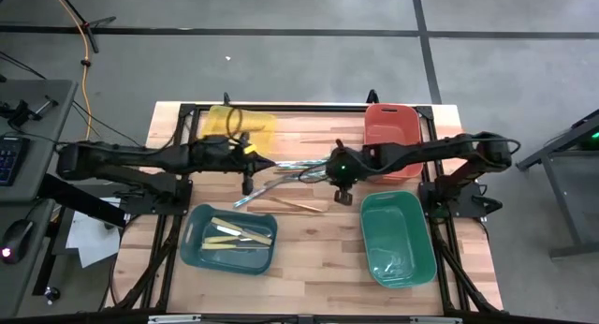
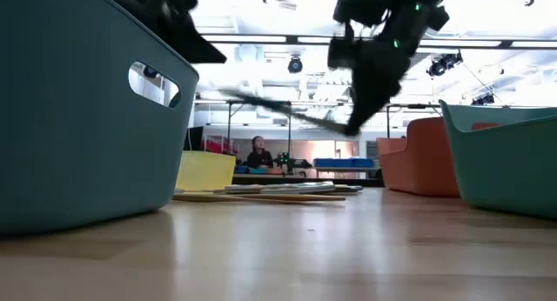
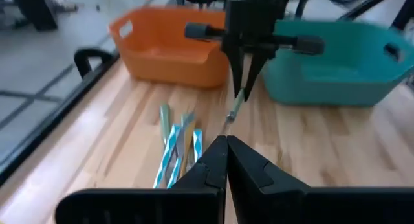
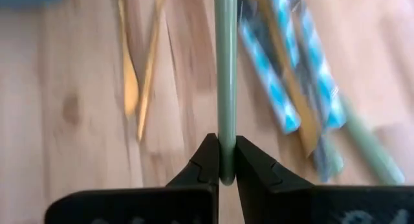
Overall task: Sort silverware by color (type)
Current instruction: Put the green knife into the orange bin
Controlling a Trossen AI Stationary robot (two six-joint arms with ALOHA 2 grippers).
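Observation:
My right gripper (image 4: 224,160) is shut on a pale green utensil (image 4: 225,68) and hangs over the middle of the table (image 1: 323,169). Beneath it loose silverware lies flat on the wood: gold pieces (image 4: 134,78) and shiny teal-striped ones (image 4: 290,75), also showing in the high view (image 1: 271,187). My left gripper (image 3: 226,145) is shut and empty, raised just left of the pile (image 1: 269,163) and facing my right gripper (image 3: 248,78). Cream utensils (image 1: 239,233) lie in the blue-teal bin (image 1: 192,242). My right gripper pinches the pale green utensil's slim handle (image 4: 225,149) between its two fingertips. The fingers slant down from the table's right side, at a large angle to the handle. The utensil (image 2: 270,107) sticks out toward the table's left, lifted clear of the wood.
A yellow bin (image 1: 245,121) stands at the far left, an orange-red bin (image 1: 393,127) at the far right, and a green bin (image 1: 398,240) at the near right. Bare wood lies between the two near bins (image 1: 318,254).

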